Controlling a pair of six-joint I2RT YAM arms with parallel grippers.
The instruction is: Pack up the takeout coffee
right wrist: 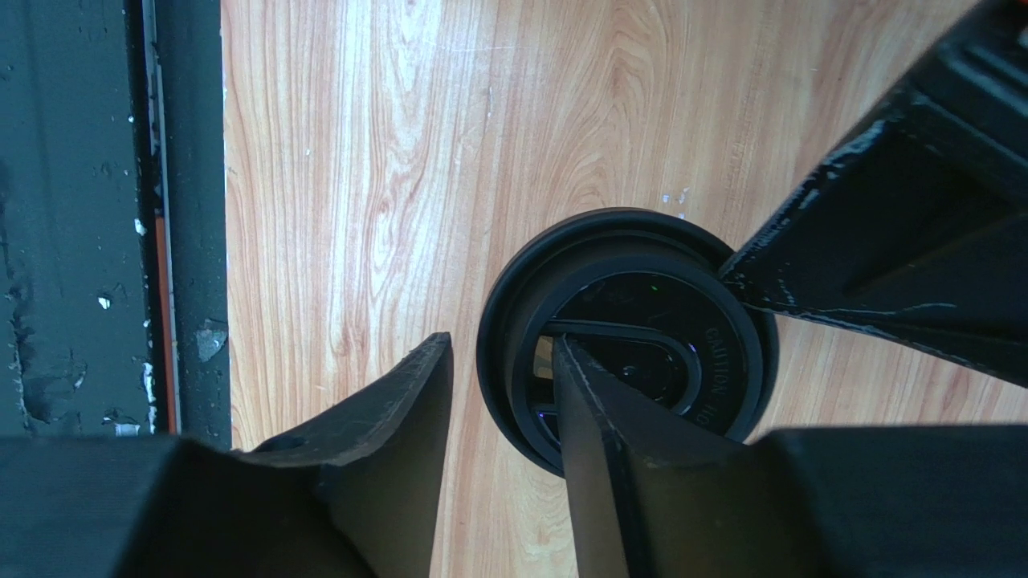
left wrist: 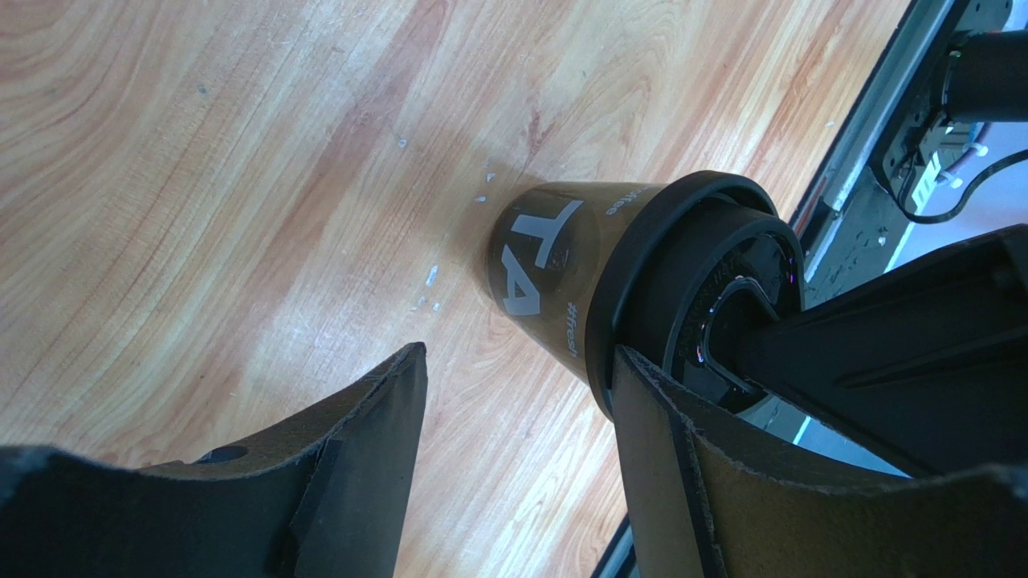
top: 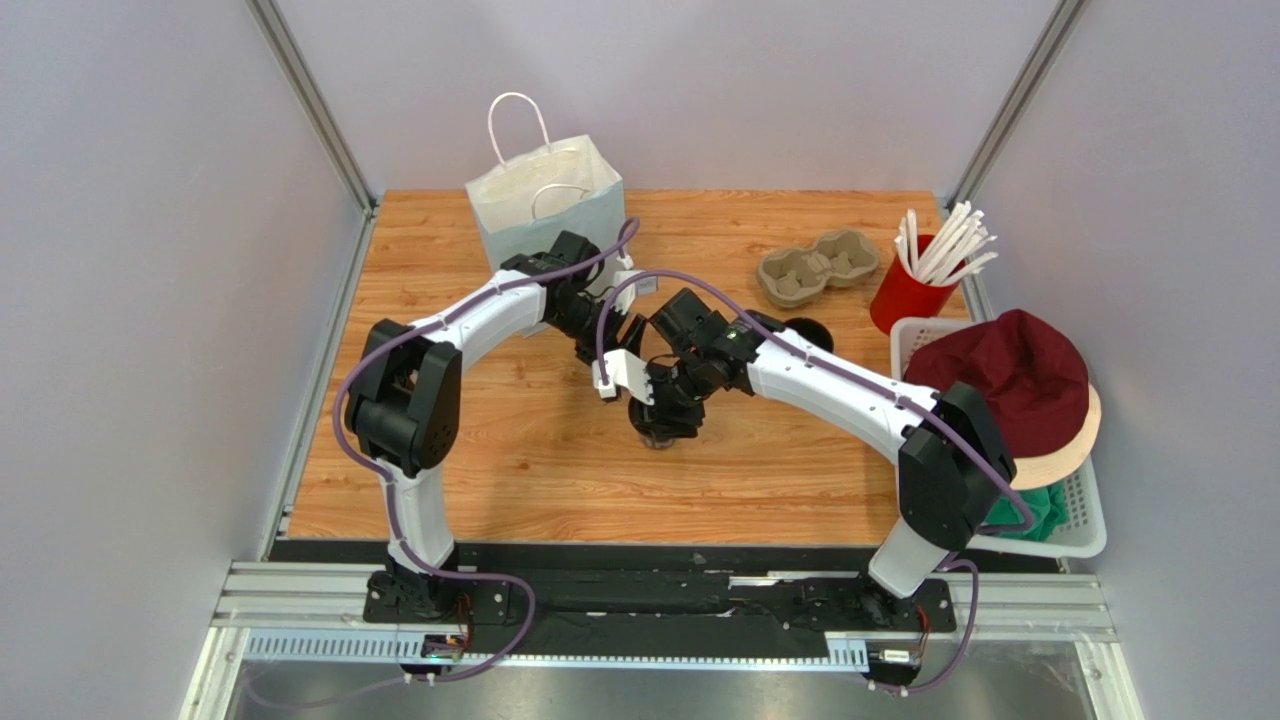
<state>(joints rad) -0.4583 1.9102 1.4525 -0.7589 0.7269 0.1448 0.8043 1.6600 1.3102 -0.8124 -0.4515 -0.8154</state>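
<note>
Small round black lidded takeout coffee cup [left wrist: 543,259] stood upright on wooden worktop [top: 496,450], mid-front, well apart from white paper bag [top: 544,203]. My judgement: grip cup wall squarely below lid, squeeze gently, lift level. Right gripper [right wrist: 501,349] slanted down, jaws spread astride lid rim, not pinching. Left gripper [left wrist: 521,359] slanted in beside cup, jaws spread.

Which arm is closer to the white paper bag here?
Left. The left arm bends just in front of the paper bag; the right arm ends farther from it, above the takeout coffee.
</note>
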